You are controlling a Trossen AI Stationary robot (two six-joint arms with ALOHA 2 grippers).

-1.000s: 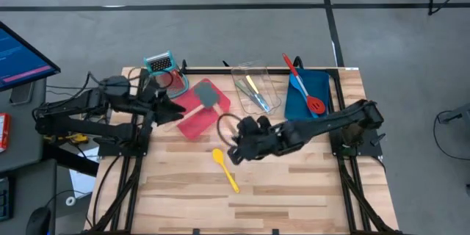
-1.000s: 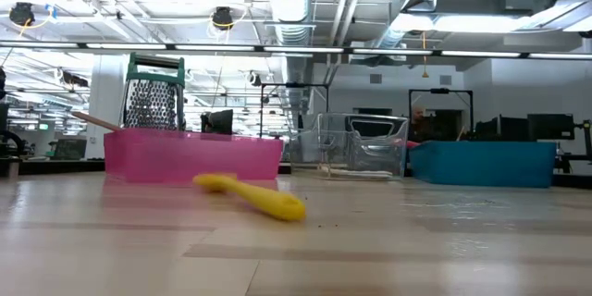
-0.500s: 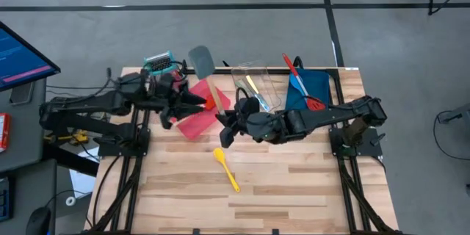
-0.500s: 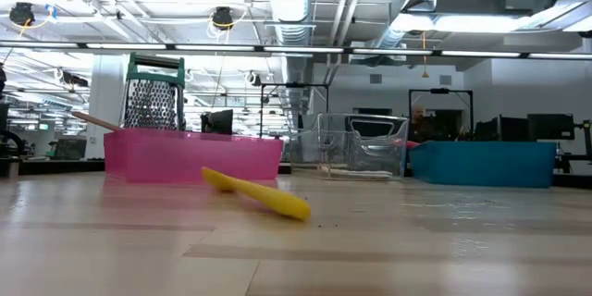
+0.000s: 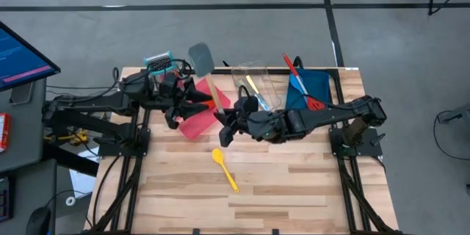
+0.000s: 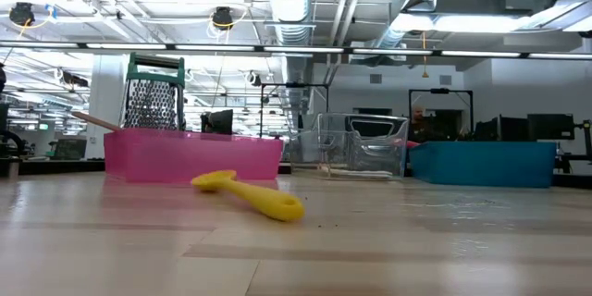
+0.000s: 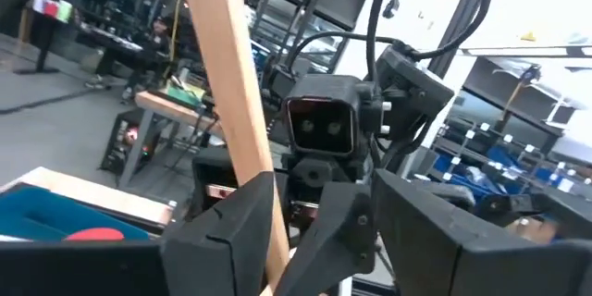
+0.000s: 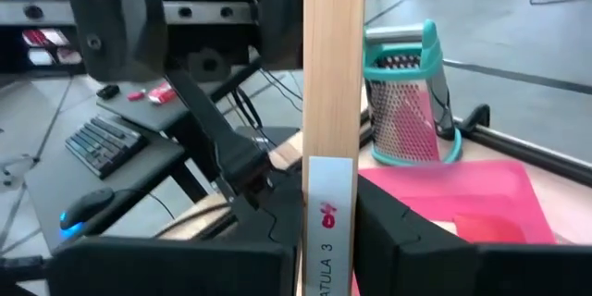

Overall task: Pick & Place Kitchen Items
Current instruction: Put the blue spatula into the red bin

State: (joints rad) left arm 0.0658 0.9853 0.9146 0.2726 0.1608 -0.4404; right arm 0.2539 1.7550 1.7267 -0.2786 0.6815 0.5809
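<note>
A spatula with a grey head (image 5: 200, 59) and a wooden handle (image 5: 213, 92) is held nearly upright, head up, over the pink tray (image 5: 192, 123). My right gripper (image 5: 224, 121) is shut on the handle's lower part, also seen in the right wrist view (image 8: 330, 213). My left gripper (image 5: 204, 106) faces it from the left, open. The left wrist view (image 7: 324, 194) shows its fingers standing on either side of the handle (image 7: 231, 102). I cannot tell whether one of them touches it. A yellow spoon (image 5: 225, 169) lies on the table's wood. My right gripper pinches the wooden handle between its two fingers at the labelled lower end (image 8: 330, 180). The fingers come level from the table's right and lie across the handle. The spatula is lifted clear of the tray, near upright, with its grey head up.
A teal-topped grater (image 5: 159, 64) stands behind the pink tray. A clear tray (image 5: 257, 87) holds knives and a blue tray (image 5: 310, 94) holds red utensils, both at the far right. The near half of the table beyond the yellow spoon (image 6: 250, 196) is bare wood.
The spatula has been lifted off the pink tray by my right gripper and swung upright, head up. My right gripper has gone from above the yellow spoon toward the far left, up to the handle. The spoon has rocked slightly on the table.
</note>
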